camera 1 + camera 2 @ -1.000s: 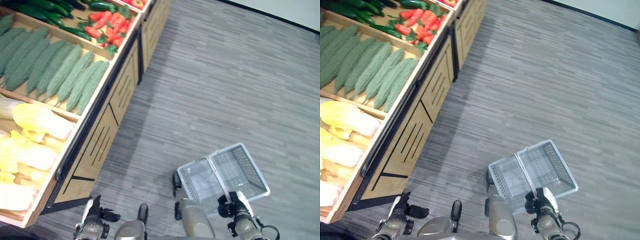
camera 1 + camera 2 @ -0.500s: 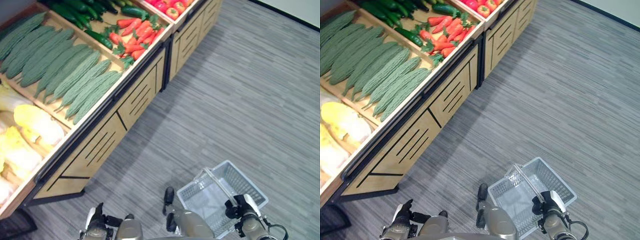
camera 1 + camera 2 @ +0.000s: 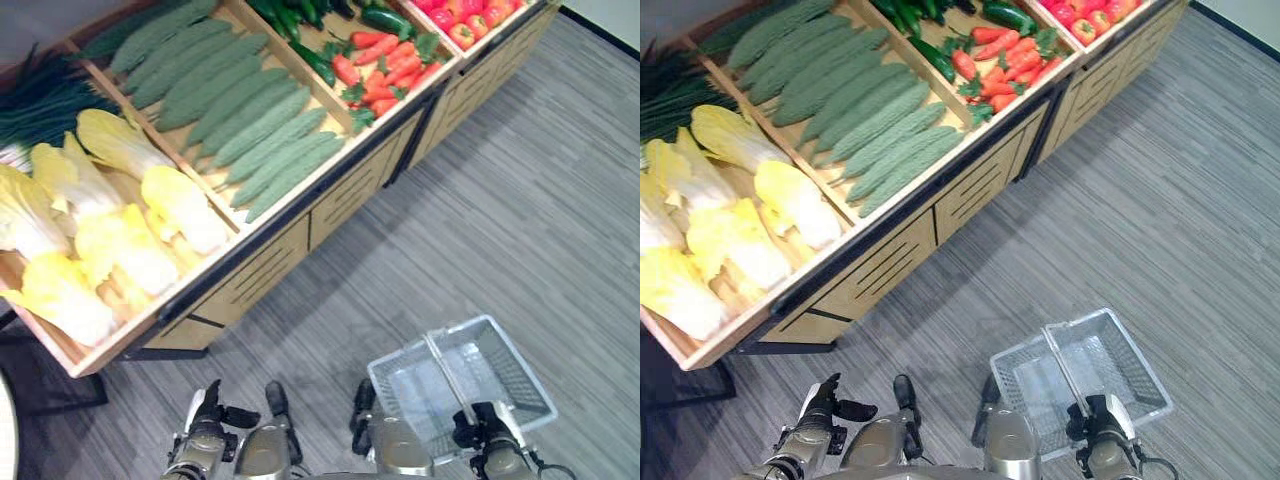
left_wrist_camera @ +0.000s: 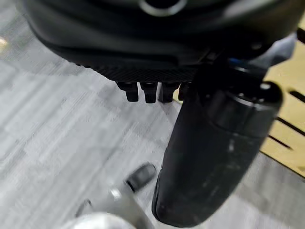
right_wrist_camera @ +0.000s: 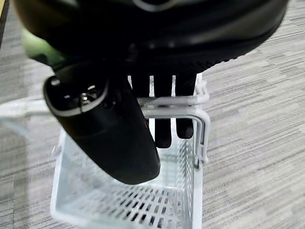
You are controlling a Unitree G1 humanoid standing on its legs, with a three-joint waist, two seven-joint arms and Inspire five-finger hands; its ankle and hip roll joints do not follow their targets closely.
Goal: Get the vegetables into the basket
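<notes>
A white wire basket (image 3: 460, 385) hangs low over the floor with nothing in it. My right hand (image 5: 164, 119) is shut on its handle (image 5: 190, 101), fingers curled round the white bar. My left hand (image 3: 205, 432) hangs beside me near the wooden stand's front, holding nothing, its fingers (image 4: 145, 90) relaxed and the thumb (image 4: 214, 152) standing out. The vegetables lie in the sloped wooden stand (image 3: 340, 200): yellow cabbages (image 3: 120, 240), bumpy green gourds (image 3: 240, 110), carrots (image 3: 385, 70), dark cucumbers (image 3: 300, 15) and red tomatoes (image 3: 465, 15). Both hands are well below and apart from them.
Green leafy stalks (image 3: 40, 105) lie at the back of the stand's far left bin. Wooden dividers separate the bins. Grey striped floor (image 3: 520, 220) stretches to the right of the stand and around the basket.
The whole view has swung toward the stand, so the cabbages and gourds now sit nearer the middle. The basket stays in my right hand; my left hand still hangs idle.
</notes>
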